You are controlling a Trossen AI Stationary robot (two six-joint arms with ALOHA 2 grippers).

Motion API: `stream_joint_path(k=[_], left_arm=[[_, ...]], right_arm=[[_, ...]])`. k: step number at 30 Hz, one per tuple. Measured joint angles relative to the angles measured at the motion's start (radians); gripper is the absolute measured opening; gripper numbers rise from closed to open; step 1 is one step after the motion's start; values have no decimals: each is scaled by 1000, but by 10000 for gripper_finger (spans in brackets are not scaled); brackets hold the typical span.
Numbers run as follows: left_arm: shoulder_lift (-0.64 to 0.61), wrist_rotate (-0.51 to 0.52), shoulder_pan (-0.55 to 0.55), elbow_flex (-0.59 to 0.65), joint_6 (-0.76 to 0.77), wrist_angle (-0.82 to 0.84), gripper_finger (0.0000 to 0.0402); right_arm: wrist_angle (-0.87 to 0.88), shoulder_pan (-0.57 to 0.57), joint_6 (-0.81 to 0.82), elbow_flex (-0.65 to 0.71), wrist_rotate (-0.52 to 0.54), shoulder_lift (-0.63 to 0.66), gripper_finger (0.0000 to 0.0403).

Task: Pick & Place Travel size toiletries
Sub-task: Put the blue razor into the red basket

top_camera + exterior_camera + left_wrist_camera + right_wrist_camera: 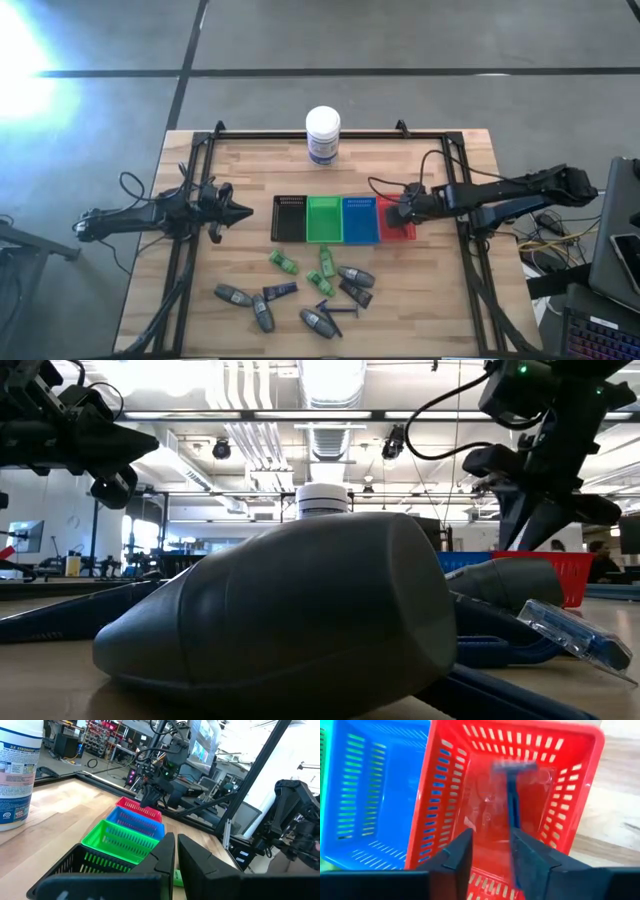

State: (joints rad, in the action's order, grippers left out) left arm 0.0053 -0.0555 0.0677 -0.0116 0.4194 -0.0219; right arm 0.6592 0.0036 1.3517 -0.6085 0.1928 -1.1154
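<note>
Several travel toiletries lie flat on the wooden table near its front edge: green bottles (282, 262), grey oval bottles (233, 295), navy tubes (280, 290) and a blue razor (335, 308). One grey bottle (300, 610) fills the low view. My right gripper (491, 855) hangs open above the red tray (470, 780), pointing down into it. A blurred blue razor (512, 795) shows inside that tray, head toward the far wall. My left gripper (240, 212) is shut and hovers left of the black tray (288, 218), holding nothing. My right gripper stands open over the blue razor. The razor's handle (517, 865) runs along the inner side of one finger (535, 860). I cannot tell whether the two touch.
Black, green (323, 220), blue (360, 220) and red trays stand in a row at mid-table. A white jar with a blue label (322, 135) sits at the far edge. A dark metal frame (460, 200) borders the table. Bare wood lies left and right of the toiletries.
</note>
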Motion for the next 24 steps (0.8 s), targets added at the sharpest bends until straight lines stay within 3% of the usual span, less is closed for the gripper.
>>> stream_joint_path(k=[6,11,18,24], left_arm=[[0,0,0,0,0,0,26],[0,0,0,0,0,0,26],[0,0,0,0,0,0,26],[0,0,0,0,0,0,26]], right_arm=[[7,16,-71,-43,21,37,192],[22,90,-122,-127,28,37,217],[4,321,-41,-172,27,-44,223],[-97,523,26,-221,40,-194,216]])
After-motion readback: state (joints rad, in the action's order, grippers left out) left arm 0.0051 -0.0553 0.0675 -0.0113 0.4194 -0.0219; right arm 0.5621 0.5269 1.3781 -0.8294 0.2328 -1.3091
